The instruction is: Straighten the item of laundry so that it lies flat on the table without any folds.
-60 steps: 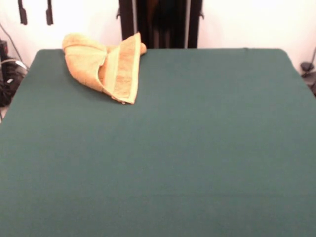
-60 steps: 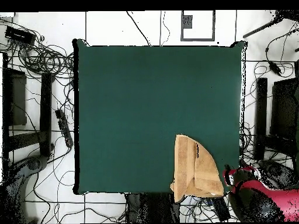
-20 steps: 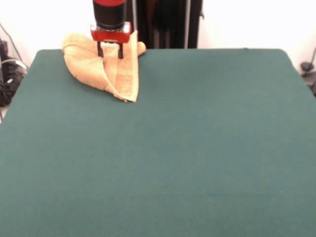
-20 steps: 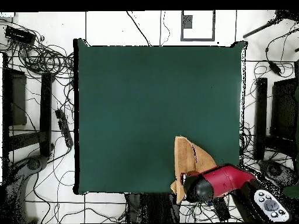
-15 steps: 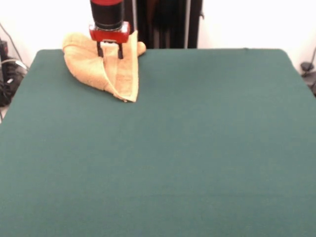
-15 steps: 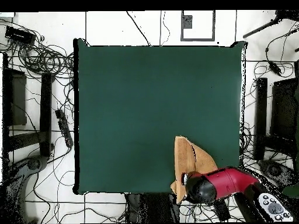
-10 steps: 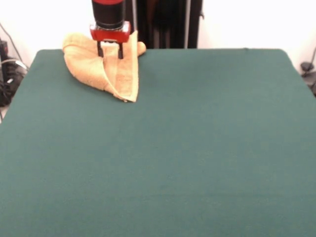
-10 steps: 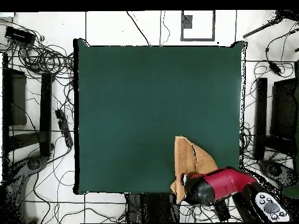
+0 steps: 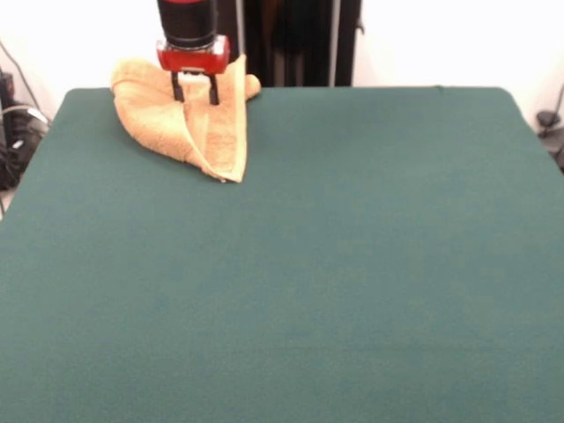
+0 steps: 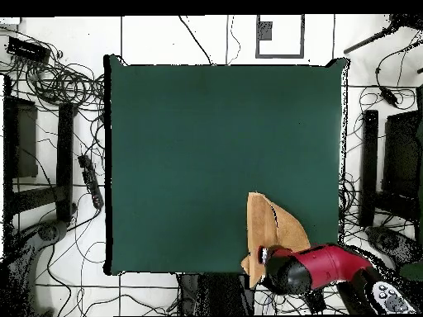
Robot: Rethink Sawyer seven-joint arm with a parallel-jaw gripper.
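Lying folded at table (image 9: 352, 264) corner, orange towel (image 9: 159, 123); gripper (image 9: 195, 92) fingers spread above it.

Small orange-tan terry-cloth towel (image 9: 172, 119): rough, nubby pile, matt; paler flat-woven band (image 9: 222, 132) along its hem looks smoother. Large table in plain dark green cloth (image 9: 335, 264): matt, even, faint soft weave, no sheen. Red and black arm housing (image 10: 318, 266): smooth, slightly glossy, probably plastic. Gripper (image 9: 195, 92) with thin black fingers, material unclear from here.
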